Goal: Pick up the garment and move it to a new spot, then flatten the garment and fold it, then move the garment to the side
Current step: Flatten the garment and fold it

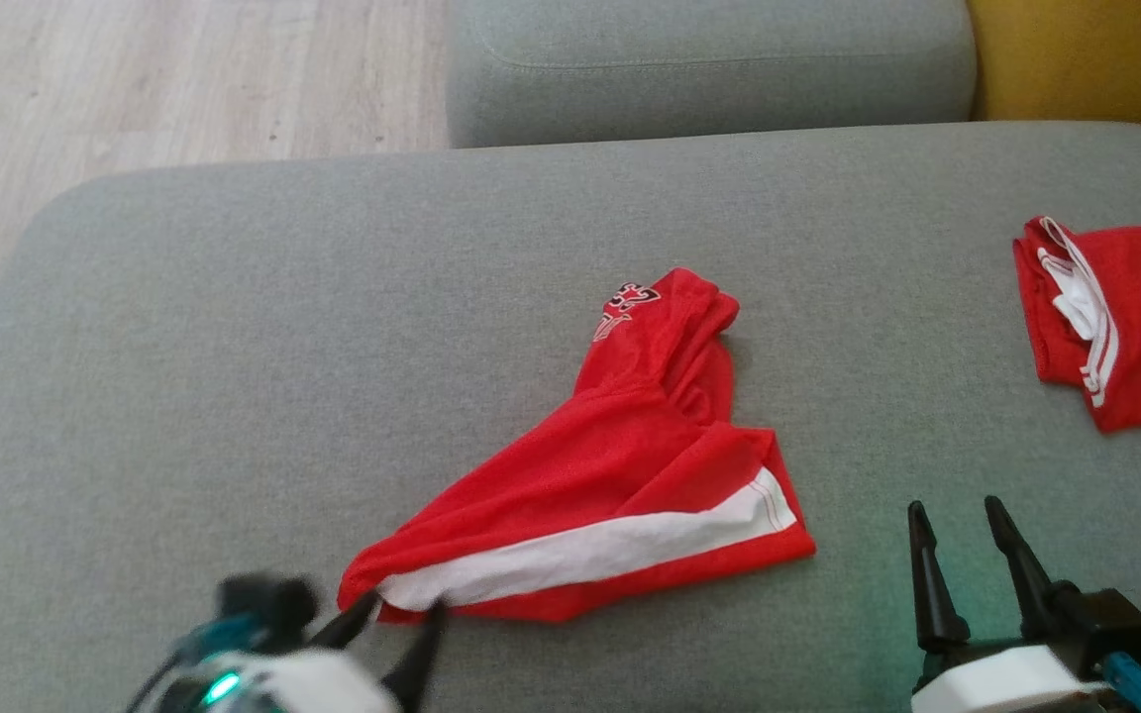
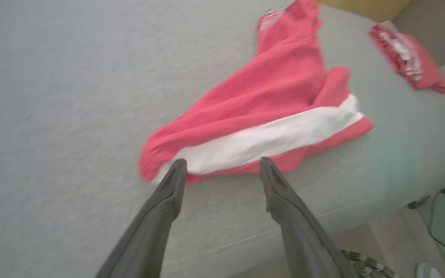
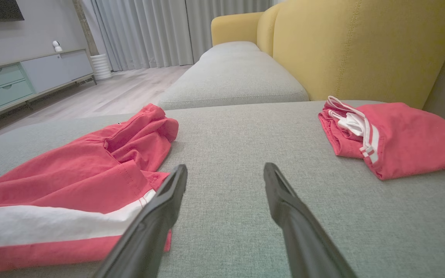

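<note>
Plainly, the crumpled red, white-striped fabric garment (image 1: 620, 475) lies mid-seat on the grey fabric sofa cushion (image 1: 234, 347). Left gripper (image 1: 404, 604) at its near-left corner, right gripper (image 1: 955, 505) near its right hem, fingers wide and empty: best pinch opposite corners, pull taut.

Sofa: grey fabric seat cushions (image 1: 234, 297), mustard backrest (image 3: 361, 46)
Floor: pale wood planks (image 1: 135, 79)
Far end: long grey curtains (image 3: 141, 34)
Storage: low cabinet (image 3: 33, 75) with pale green drawers

The garment (image 1: 620, 495) lies mid-seat on the sofa (image 1: 234, 347), a 2nd garment (image 1: 1115, 317) well apart to its right. The left gripper (image 1: 404, 606) sits at the garment's near-left corner, perhaps touching; the right gripper (image 1: 956, 507) stands nearer, between both garments.
</note>
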Controlling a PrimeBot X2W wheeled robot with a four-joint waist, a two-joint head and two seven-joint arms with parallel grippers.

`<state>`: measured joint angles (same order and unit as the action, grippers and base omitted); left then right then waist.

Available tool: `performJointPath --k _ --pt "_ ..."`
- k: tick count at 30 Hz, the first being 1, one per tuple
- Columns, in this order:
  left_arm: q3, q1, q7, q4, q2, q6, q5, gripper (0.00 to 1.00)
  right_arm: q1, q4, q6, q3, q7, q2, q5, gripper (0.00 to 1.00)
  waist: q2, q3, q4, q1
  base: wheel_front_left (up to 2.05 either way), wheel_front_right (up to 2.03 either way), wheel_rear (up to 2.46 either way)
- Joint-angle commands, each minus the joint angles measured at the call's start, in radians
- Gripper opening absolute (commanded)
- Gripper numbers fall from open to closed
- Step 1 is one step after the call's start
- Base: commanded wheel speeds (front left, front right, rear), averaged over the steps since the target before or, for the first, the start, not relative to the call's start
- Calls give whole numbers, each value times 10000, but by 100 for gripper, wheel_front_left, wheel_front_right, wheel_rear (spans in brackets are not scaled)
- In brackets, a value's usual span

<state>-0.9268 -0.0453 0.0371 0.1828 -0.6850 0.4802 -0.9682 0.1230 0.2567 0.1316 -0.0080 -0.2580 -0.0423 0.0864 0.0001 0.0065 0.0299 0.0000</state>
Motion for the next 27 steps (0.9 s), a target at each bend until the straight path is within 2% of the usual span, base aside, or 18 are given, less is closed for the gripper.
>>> performJointPath --k 1,3,5,9,12,17,24,25,26,27 --pt "277 -1005 -35 563 41 -148 234 100 -292 -301 -9 270 -38 -79 -26 100 -1 25 -34 0 0 0 0" --pt "-198 -1601 -297 627 515 -435 639 100 -357 -293 -9 314 -38 -79 -15 100 -1 72 -107 0 0 0 0" --pt "-661 -2199 -514 314 1223 -767 938 100 -453 -291 -9 404 -38 -79 -3 100 -1 169 -223 0 0 0 0" --pt "-1366 -3262 -781 -1056 2681 -1446 1297 100 -585 -313 -9 535 -38 -79 39 100 -1 373 -491 0 0 0 0" --pt "-1702 -3922 -955 -2419 3408 -1890 1473 100 -647 -290 -9 545 -38 -79 40 100 -1 491 -734 0 0 0 0" --pt "-2080 -4833 -1263 -4502 3955 -2519 1734 100 -712 -271 -9 438 -38 -79 32 100 -1 648 -1102 0 0 0 0" --pt "-2477 -5221 -1742 -5607 4229 -3258 1655 100 -716 -248 -9 464 -38 -79 63 100 -1 664 -1242 0 0 0 0" --pt "-2539 -5242 -1834 -5702 4245 -3342 1636 95 -722 -246 -9 479 -38 -79 70 100 -1 659 -1255 0 0 0 0" --pt "-2562 -5256 -1869 -5770 4265 -3395 1615 45 -731 -245 -9 489 -38 -79 81 100 -1 653 -1267 0 0 0 0" --pt "-2572 -5256 -1869 -5817 4291 -3423 1597 24 -738 -240 -9 490 -38 -79 86 100 -1 632 -1274 0 0 0 0"
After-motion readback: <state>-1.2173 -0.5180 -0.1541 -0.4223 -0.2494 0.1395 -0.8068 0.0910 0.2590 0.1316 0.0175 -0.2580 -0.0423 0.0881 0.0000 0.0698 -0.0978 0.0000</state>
